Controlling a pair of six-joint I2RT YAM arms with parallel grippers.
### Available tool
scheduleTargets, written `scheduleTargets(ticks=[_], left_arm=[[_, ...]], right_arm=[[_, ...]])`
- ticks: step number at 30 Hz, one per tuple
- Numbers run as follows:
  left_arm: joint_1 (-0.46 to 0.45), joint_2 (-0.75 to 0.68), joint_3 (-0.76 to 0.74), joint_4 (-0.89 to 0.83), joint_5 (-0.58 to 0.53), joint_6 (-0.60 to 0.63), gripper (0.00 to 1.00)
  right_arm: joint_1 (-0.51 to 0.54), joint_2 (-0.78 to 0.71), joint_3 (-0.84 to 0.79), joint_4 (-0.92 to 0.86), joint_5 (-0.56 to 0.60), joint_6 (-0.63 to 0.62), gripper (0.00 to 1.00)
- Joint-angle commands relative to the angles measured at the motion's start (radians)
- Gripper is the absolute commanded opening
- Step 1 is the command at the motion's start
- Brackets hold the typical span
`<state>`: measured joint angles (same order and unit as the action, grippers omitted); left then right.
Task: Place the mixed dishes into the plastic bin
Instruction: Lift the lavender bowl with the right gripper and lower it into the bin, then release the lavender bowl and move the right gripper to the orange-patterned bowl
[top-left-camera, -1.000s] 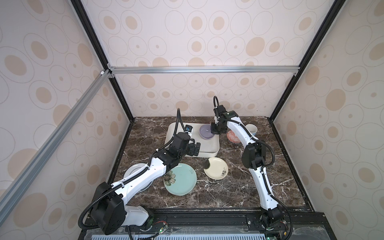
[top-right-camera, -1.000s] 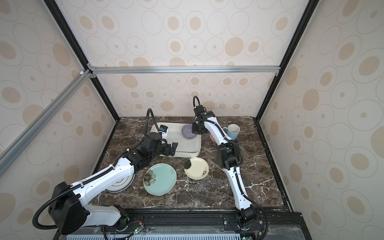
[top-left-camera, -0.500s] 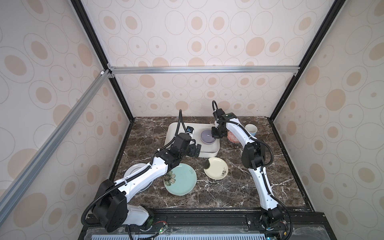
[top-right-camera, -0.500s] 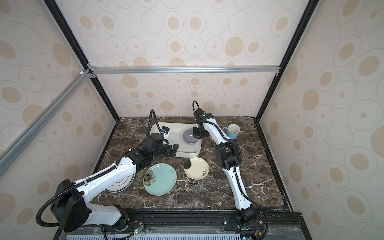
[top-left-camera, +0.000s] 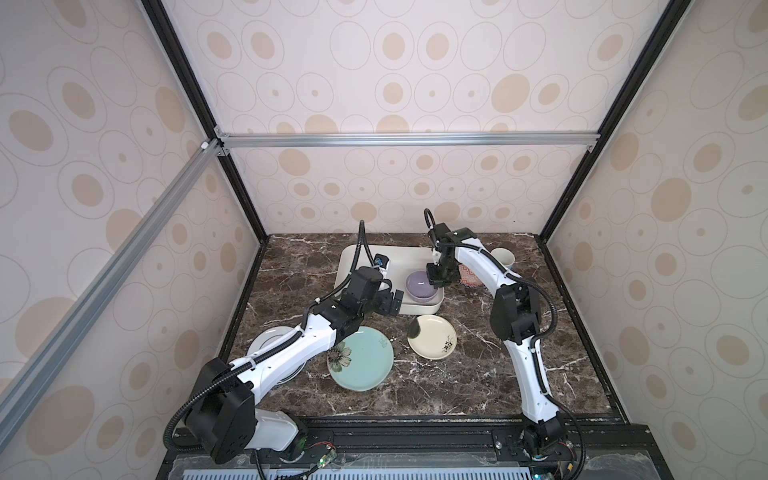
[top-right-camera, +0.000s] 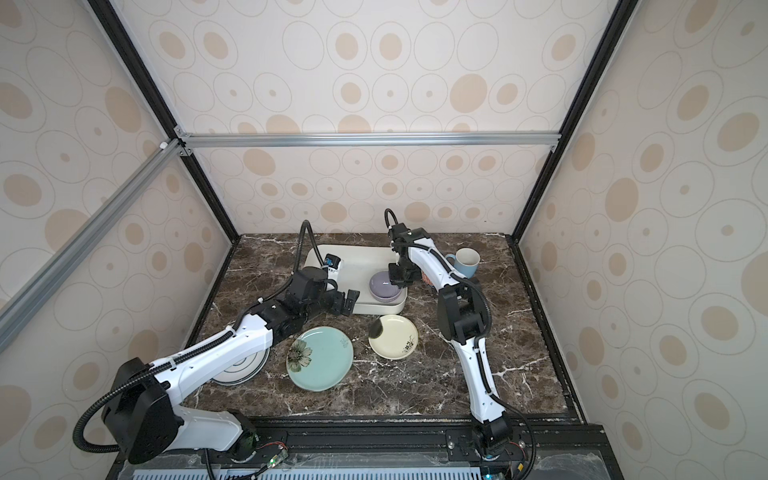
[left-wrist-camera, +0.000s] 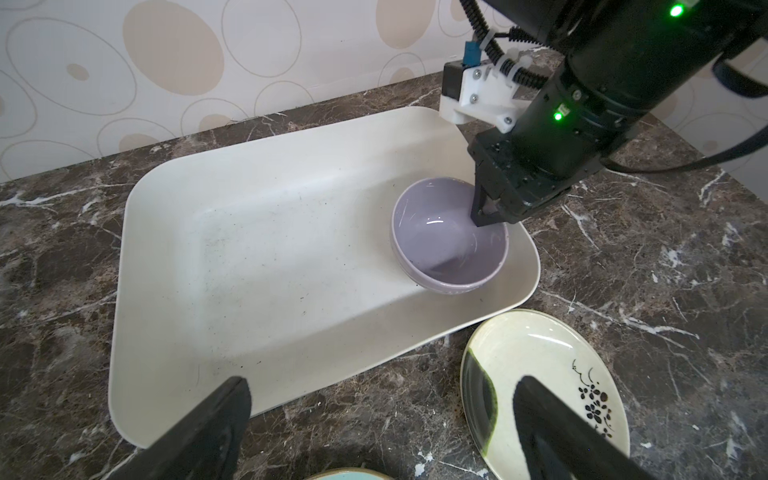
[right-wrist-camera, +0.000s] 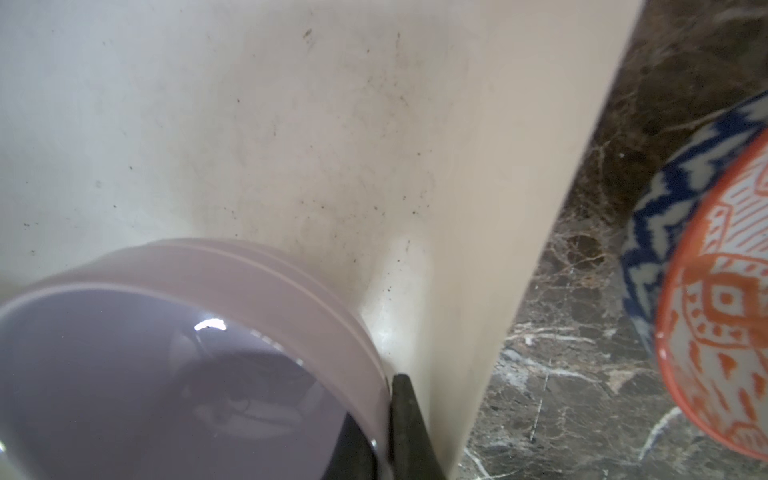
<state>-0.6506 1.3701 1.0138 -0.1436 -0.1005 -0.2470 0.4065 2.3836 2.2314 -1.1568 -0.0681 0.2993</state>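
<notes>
Cream walls (top-left-camera: 374, 83) printed with beige ovals and grey rings on three sides, black corner posts (top-left-camera: 188, 83), aluminium crossbars (top-left-camera: 407, 139) across the back and along the left, dark brown marble tabletop (top-left-camera: 457, 382) veined in white, black rail (top-left-camera: 415, 432) in front, soft even light.

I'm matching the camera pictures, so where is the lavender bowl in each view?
Both top views: bowl in the bin's near right corner.
Left wrist: bowl in that corner, right gripper on its rim.
Right wrist: bowl close up, beside the bin wall.
Shared landmark: the bin.
</notes>
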Motion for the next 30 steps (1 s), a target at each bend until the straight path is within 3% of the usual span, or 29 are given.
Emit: scheduleTargets(ticks=[1, 5, 11, 22, 25, 30], left_arm=[[0.006, 0.004, -0.003, 0.015, 0.011, -0.012, 0.99], [0.005, 0.012, -0.006, 0.011, 0.016, -0.018, 0.99], [0.006, 0.005, -0.006, 0.007, 0.012, -0.018, 0.99], [0.005, -0.021, -0.001, 0.007, 0.023, -0.012, 0.99], [0.005, -0.022, 0.017, 0.002, 0.05, -0.013, 0.99], [-0.001, 0.009, 0.072, -0.002, 0.124, -0.031, 0.99]], right_arm=[[0.011, -0.05, -0.005, -0.031, 0.004, -0.031, 0.06], [0.019, -0.032, 0.007, -0.04, 0.015, -0.032, 0.12], [0.029, -0.068, -0.005, -0.032, 0.063, -0.039, 0.33], [0.014, -0.245, -0.015, -0.018, 0.143, -0.023, 0.4], [-0.023, -0.318, -0.099, 0.007, 0.149, 0.006, 0.44], [-0.119, -0.508, -0.435, 0.173, 0.12, 0.108, 0.52]])
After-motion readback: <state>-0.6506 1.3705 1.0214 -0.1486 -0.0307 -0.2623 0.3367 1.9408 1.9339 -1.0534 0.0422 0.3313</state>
